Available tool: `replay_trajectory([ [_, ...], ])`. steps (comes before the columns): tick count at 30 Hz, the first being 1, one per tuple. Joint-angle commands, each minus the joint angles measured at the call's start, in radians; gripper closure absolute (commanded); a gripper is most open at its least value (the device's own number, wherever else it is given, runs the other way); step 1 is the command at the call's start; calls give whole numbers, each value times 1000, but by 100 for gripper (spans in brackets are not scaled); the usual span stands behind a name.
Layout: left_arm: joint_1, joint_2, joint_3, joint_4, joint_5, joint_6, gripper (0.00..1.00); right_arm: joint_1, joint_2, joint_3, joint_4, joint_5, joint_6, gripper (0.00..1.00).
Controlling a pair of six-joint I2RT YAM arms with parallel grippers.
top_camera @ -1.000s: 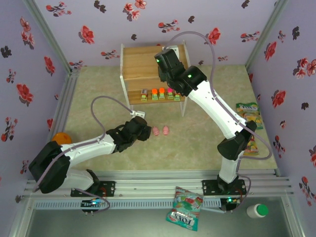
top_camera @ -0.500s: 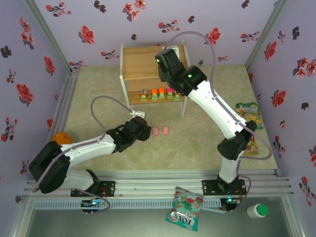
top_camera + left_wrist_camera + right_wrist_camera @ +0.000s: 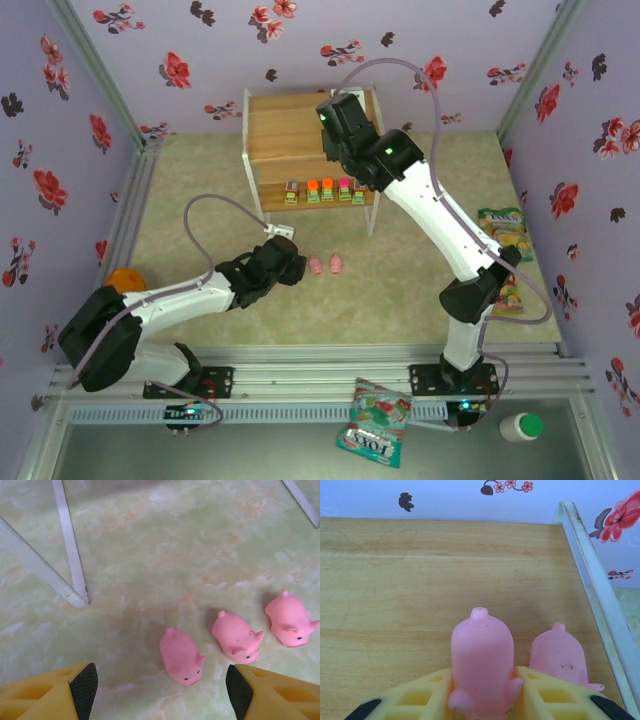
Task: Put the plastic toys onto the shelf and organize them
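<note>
Carrying a pink pig [image 3: 482, 655] a little deeper over the shelf [image 3: 285, 125]
Clamped between the right fingers [image 3: 540, 692] over the top board [image 3: 395, 580] near its right edge, nudged slightly toward the back compared with a moment ago, just beside a second pig [image 3: 560, 655] already lying there; probably close to release. Hovering with left fingers [image 3: 50, 695] spread wide, holding nothing, over three pigs [image 3: 235, 637] waiting near the surface's middle; blocky pieces [image 3: 325, 190] lined along the lower tier's front edge
</note>
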Motion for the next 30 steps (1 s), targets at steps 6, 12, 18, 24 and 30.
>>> replay_trajectory([
  [6, 6, -12, -5, -17, 6, 9, 27, 1, 12, 8, -24, -5, -6, 66],
  [12, 7, -15, -5, -18, 6, 9, 27, 3, 21, 5, -34, 15, -5, 66],
  [18, 7, -17, -6, -18, 6, 10, 27, 3, 20, -19, -40, 14, 6, 67],
  [24, 7, -17, -7, -17, 6, 9, 27, 3, 6, -45, -30, 19, 10, 66],
  [30, 7, -14, -5, -17, 7, 9, 27, 3, 3, -48, -31, 23, 8, 64],
])
